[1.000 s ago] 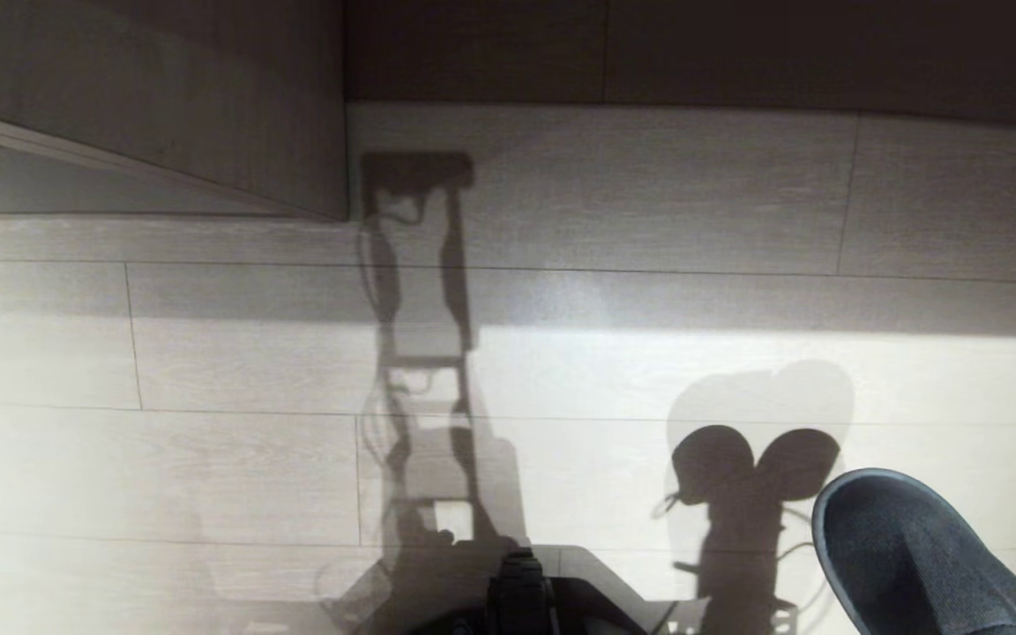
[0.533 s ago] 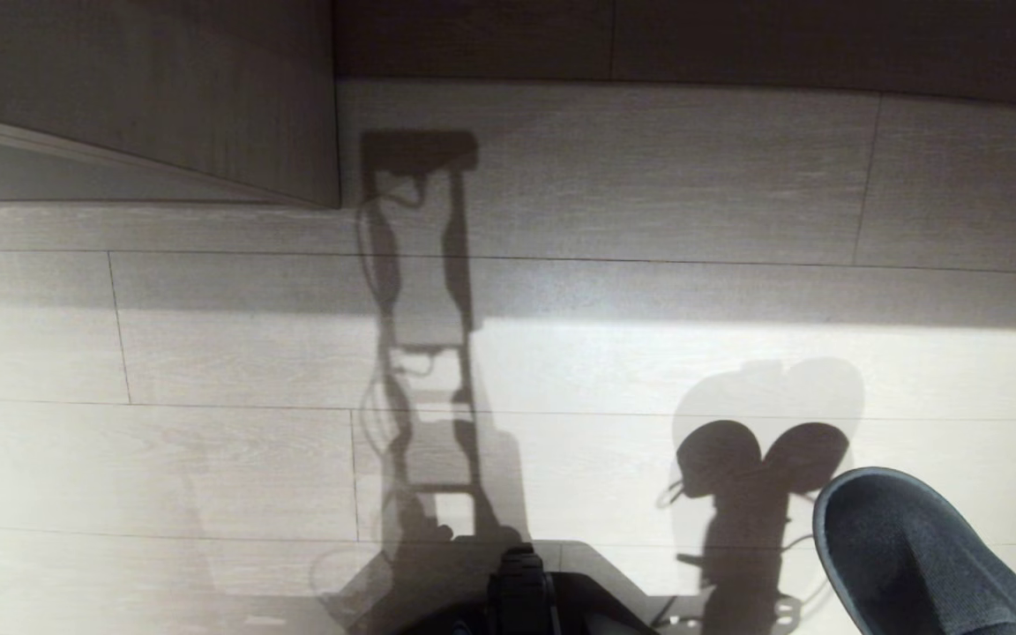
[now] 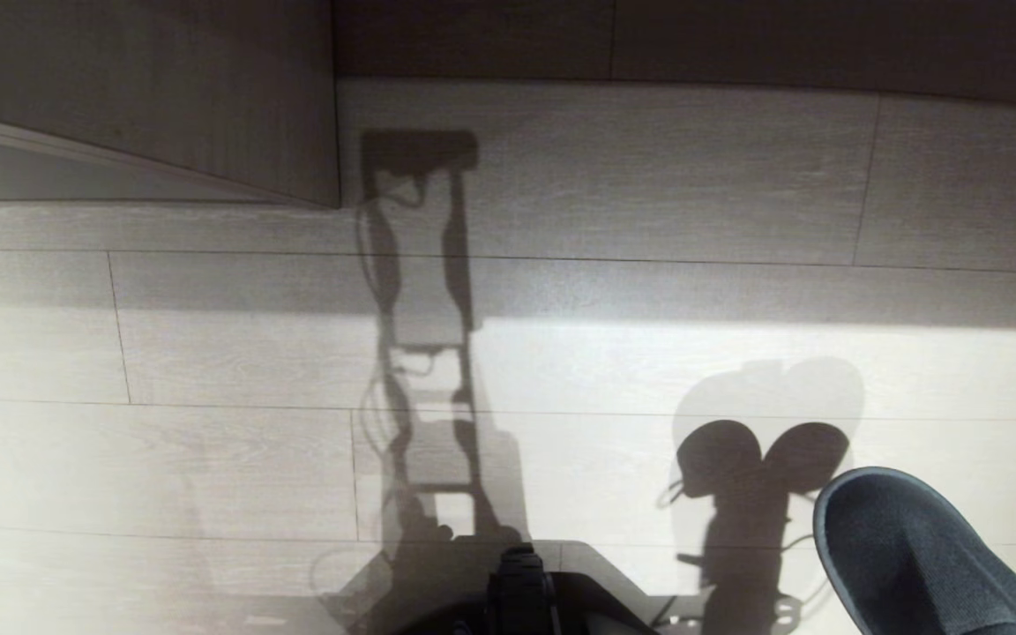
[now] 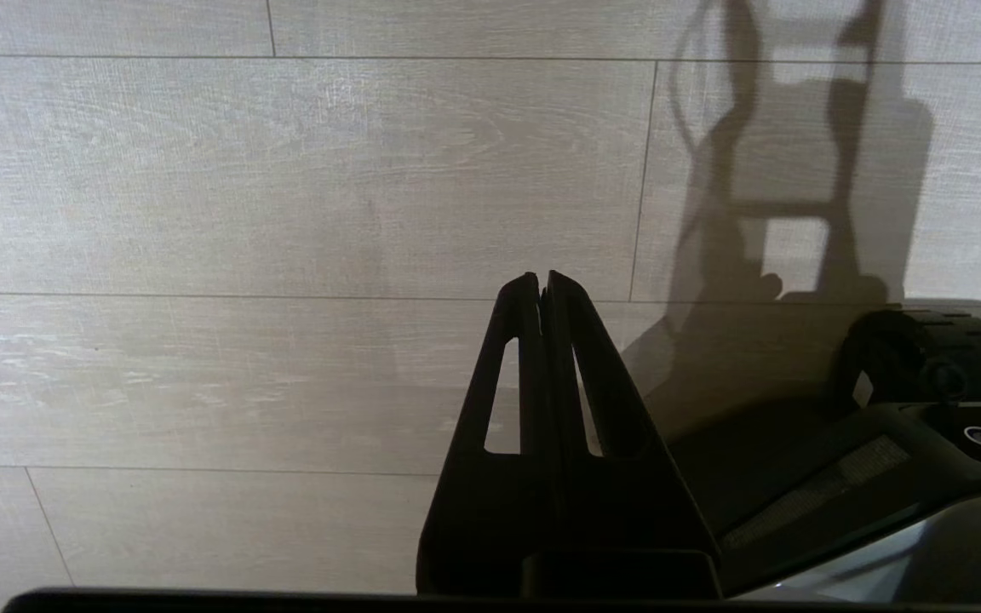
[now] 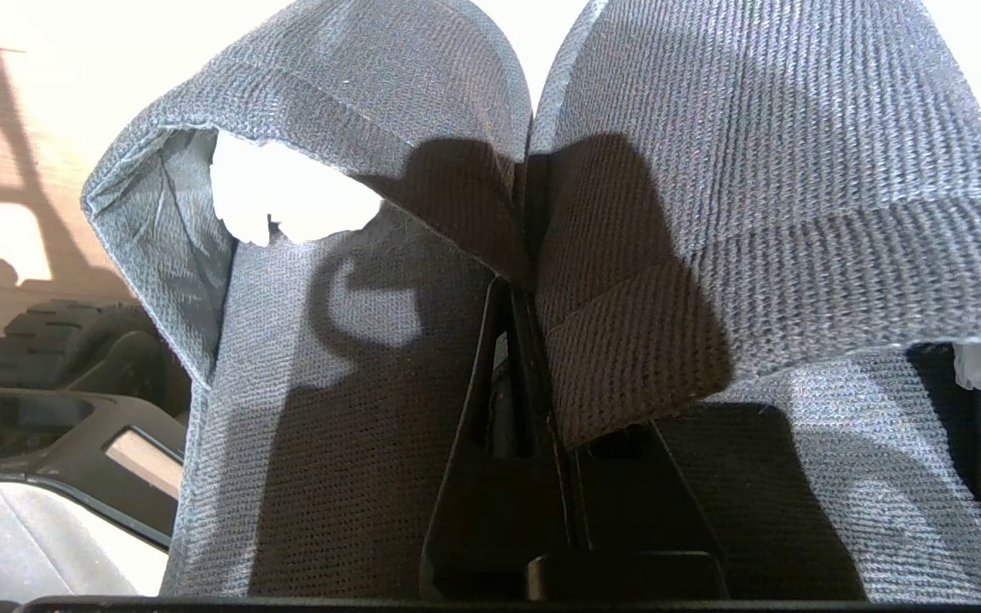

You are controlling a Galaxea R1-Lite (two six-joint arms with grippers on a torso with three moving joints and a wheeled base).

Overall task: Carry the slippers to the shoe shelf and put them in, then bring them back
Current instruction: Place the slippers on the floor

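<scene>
Head view shows the pair of dark grey fabric slippers with rounded toe caps at the lower right of the frame, raised above the pale wood-plank floor. In the right wrist view, the right tool is pinched fully together on the adjoining edges of the two slippers, which hang side by side and fill most of that frame. The left tool has its black fingers pressed together, holding nothing, over bare planks. A light wood-grain cabinet panel fills the upper left of the head view; the robot's long shadow runs down the centre, and its black base sits at the bottom edge.
</scene>
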